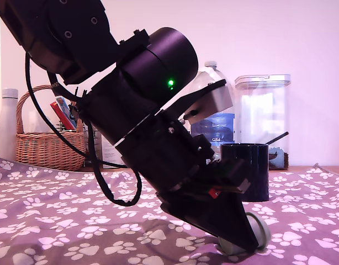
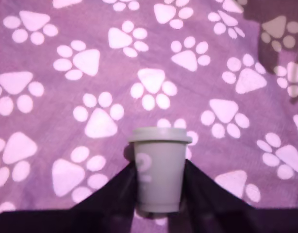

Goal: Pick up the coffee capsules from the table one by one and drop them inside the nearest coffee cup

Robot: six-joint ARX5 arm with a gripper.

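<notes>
Gripper (image 2: pixel 158 194) down at cloth level, fingers (image 2: pixel 112 194) pressed against both sides of one capsule (image 2: pixel 158 170). Pinching it, judged from the wrist view: no gap visible between dark fingers and pod wall. Capsule lying on its side on the table (image 1: pixel 48 221), long axis in line with the gripper's reach, flanged rim pointing away from the wrist, narrow base tucked back between the fingers. Pale digit-like mark on pod wall, not legible with certainty.

Exterior view: gripper (image 1: pixel 244 243) tilted steeply, tip touching or nearly touching the paw-print cloth; capsule (image 1: pixel 261 230) showing as a grey-green rim at the fingertips. Cup (image 1: pixel 244 171) upright just behind and above the gripper tip, slightly toward the exterior view's left of the pod. Near, not touching.

Judgement: grasp step in hand, lift not yet begun. Coming move turns on clearing the cup wall — up first, then a short carry back over the open mouth.

Background: wicker basket (image 1: pixel 45 144), water bottle (image 1: pixel 216 118), clear canister (image 1: pixel 264 118).
</notes>
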